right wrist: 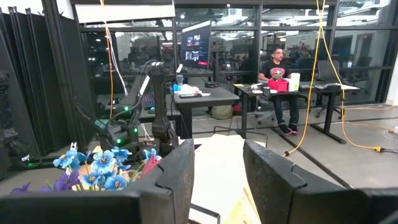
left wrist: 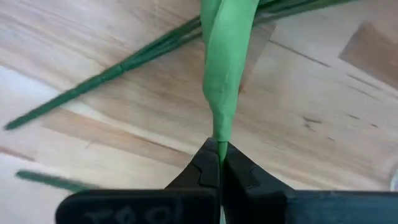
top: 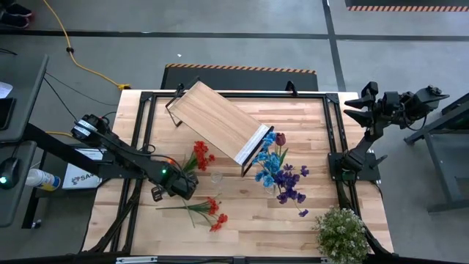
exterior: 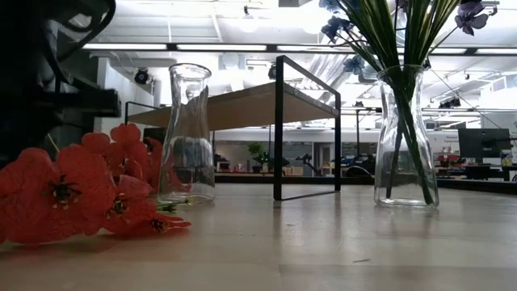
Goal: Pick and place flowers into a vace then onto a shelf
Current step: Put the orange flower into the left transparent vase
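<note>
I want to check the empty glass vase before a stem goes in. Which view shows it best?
The low view: the empty vase stands upright in full profile beside the red flowers. The high view shows only a faint clear spot. Neither wrist view shows it.

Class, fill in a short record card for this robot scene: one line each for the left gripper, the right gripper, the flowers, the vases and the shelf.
left gripper: shut on a green stem, low over the table
right gripper: raised off the table's right edge, jaws apart, holding nothing
flowers: red flowers and another red bunch lying on the table; blue and purple flowers standing in a vase
vases: empty glass vase; filled glass vase
shelf: standing at the table's far side, nothing on it
</note>
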`<state>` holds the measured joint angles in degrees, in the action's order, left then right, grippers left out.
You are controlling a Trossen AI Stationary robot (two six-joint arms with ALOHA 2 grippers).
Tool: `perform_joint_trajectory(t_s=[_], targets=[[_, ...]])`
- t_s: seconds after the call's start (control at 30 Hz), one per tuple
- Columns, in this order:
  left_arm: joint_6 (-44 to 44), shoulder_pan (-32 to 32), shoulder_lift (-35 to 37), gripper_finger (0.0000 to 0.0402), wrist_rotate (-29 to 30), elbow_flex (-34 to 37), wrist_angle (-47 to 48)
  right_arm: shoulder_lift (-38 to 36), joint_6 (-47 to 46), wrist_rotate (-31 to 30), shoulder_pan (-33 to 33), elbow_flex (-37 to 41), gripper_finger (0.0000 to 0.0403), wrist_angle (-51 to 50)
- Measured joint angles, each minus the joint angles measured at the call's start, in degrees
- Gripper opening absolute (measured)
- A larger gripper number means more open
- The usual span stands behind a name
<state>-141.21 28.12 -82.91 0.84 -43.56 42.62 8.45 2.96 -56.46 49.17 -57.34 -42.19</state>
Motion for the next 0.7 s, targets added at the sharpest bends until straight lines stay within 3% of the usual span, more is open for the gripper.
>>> perform_joint_trajectory(t_s=[0.37, 0.7], targets=[[5.2, 0.0, 0.0, 0.0029, 0.4, -14.7, 19.0, 0.0, 0.0, 0.0, 0.0, 0.0, 0.0129, 0.0], [8.0, 0.0, 0.0, 0.0029, 8.9, -31.3, 38.0, 0.0, 0.0, 0.0, 0.0, 0.0, 0.0130, 0.0]])
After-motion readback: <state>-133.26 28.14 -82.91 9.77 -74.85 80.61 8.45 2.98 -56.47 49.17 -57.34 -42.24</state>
